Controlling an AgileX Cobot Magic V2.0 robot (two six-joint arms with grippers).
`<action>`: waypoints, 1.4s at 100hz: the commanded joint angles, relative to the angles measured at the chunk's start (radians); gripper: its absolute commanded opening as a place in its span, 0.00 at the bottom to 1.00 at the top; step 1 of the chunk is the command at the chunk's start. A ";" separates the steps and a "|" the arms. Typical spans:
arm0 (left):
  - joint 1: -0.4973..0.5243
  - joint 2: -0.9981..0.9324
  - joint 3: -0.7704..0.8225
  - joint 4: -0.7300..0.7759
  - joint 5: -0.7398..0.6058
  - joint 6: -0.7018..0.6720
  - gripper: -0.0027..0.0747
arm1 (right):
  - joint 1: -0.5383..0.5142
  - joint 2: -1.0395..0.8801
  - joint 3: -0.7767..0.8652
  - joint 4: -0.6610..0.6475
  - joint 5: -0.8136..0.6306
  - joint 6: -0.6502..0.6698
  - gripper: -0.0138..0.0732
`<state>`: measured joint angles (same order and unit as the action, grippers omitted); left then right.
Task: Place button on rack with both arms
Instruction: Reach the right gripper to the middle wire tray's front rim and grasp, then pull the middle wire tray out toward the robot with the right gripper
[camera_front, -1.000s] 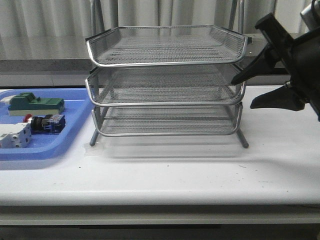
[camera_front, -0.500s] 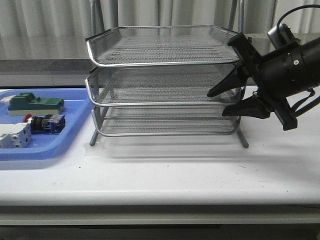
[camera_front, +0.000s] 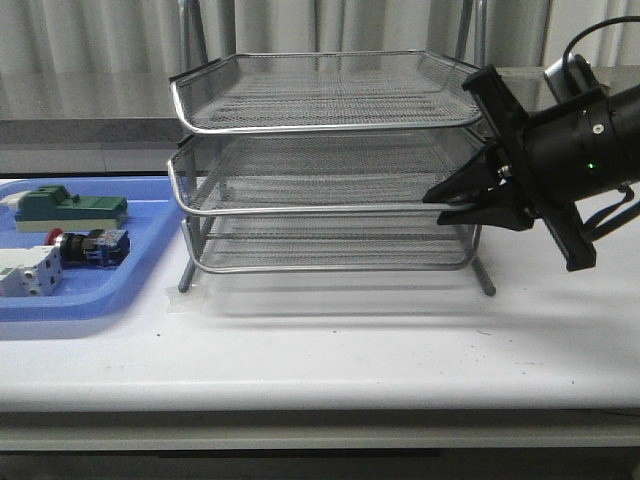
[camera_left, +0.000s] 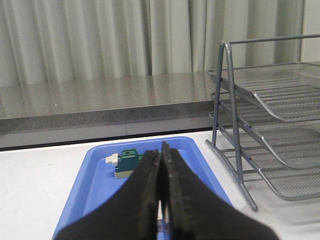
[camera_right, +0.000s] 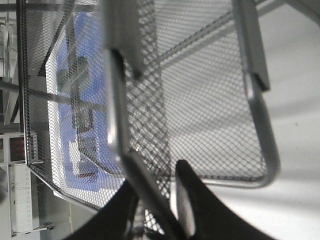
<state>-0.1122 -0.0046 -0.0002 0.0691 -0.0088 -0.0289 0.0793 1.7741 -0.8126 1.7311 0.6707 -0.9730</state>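
Observation:
The button (camera_front: 88, 246), with a red head, black body and blue block, lies on its side in the blue tray (camera_front: 150, 235) at the left. The three-tier silver wire rack (camera_front: 330, 90) stands mid-table. My right gripper (camera_front: 442, 200) is shut on the front rim of the rack's middle tray (camera_front: 320, 208) at its right corner. In the right wrist view the rim wire (camera_right: 112, 100) runs between its fingers (camera_right: 195, 200). My left gripper (camera_left: 161, 165) is shut and empty, in front of the blue tray (camera_left: 95, 180). It hides the button there and is out of the front view.
A green-topped block (camera_front: 70, 208) and a white blocky component (camera_front: 25, 272) share the blue tray with the button. The green block also shows in the left wrist view (camera_left: 129, 160). The rack's legs (camera_front: 487, 280) stand on the white table. A grey ledge and curtains lie behind.
My right gripper swung in from the far right, went from open to shut on the middle tray's front rim. The middle tray has shifted slightly forward.

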 joint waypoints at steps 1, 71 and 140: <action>0.003 -0.034 0.049 0.002 -0.081 -0.006 0.01 | 0.002 -0.045 0.040 -0.050 0.027 -0.042 0.16; 0.003 -0.034 0.049 0.002 -0.081 -0.006 0.01 | 0.002 -0.285 0.429 0.033 0.025 -0.244 0.16; 0.003 -0.034 0.049 0.002 -0.081 -0.006 0.01 | 0.001 -0.466 0.437 -0.004 0.025 -0.275 0.67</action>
<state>-0.1122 -0.0046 -0.0002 0.0691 -0.0088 -0.0289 0.0811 1.3624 -0.3614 1.7405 0.6476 -1.2380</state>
